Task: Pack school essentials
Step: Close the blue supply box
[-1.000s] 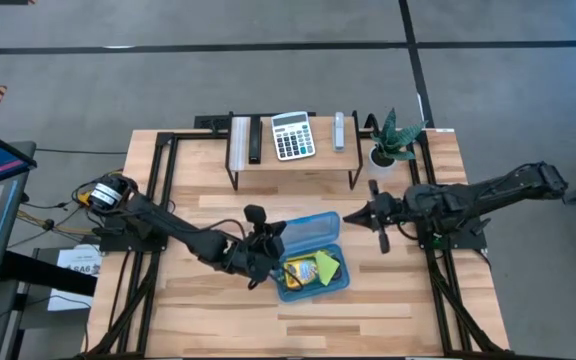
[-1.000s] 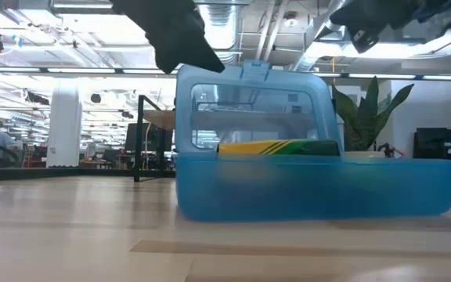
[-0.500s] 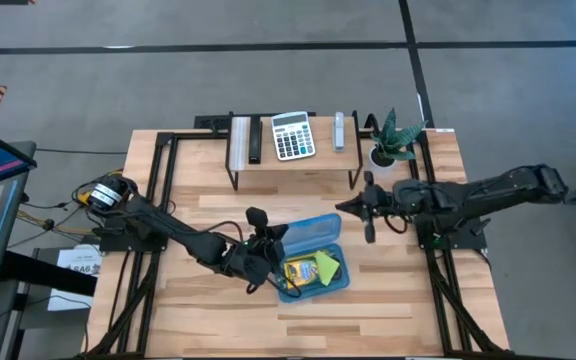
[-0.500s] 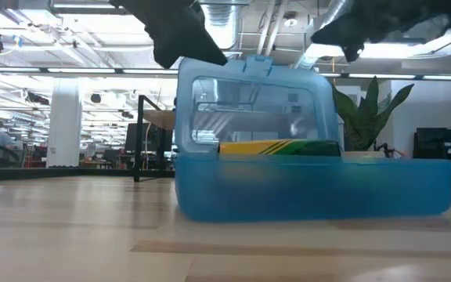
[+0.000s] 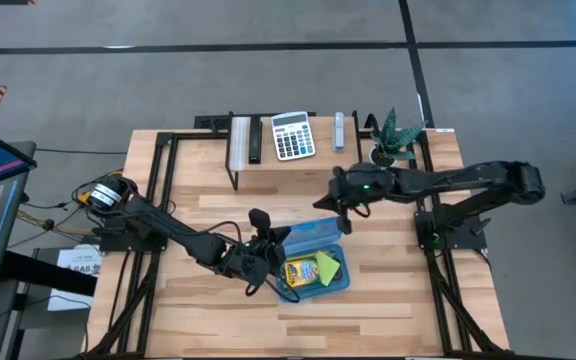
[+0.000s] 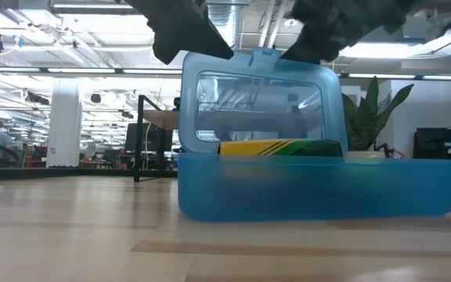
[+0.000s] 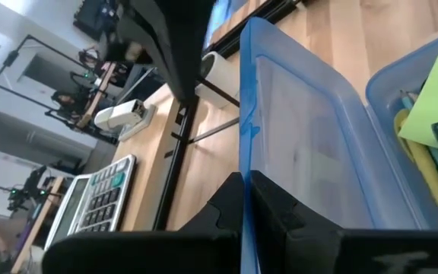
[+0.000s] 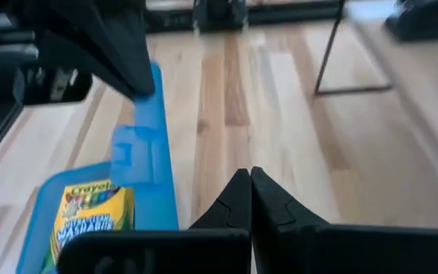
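Observation:
A translucent blue box (image 5: 316, 268) sits flat on the table, and its hinged lid (image 6: 257, 106) stands nearly upright. Inside lie the yellow-green crayon box (image 5: 301, 271), a lime-green sticky-note pad (image 7: 434, 90) and yellow pencils (image 7: 424, 176). My left gripper (image 5: 265, 243) is at the lid's left end, shut on its edge. My right gripper (image 5: 343, 207) hovers shut just beyond the lid's free top edge. In the right wrist view bare wood shows around its tips (image 8: 249, 183). The scissors, pen and eraser do not show. My left gripper pinches the lid's free top edge between its two fingers (image 7: 276, 205). It comes at the lid from the table's left. The lid stands nearly upright on its hinge, and the box below rests on the table.
A low shelf (image 5: 293, 160) at the far edge carries a white-grey calculator (image 5: 292, 135), a black bar (image 5: 254, 140) and a grey bar (image 5: 339, 130). A small potted plant (image 5: 393, 138) stands at its right. Bare wood lies on the near side and to the box's left.
My right gripper has travelled toward the table's left and slightly toward the far edge, ending close above the lid's free edge. The lid, held by my left gripper, has tipped a little more upright. The box has stayed in place.

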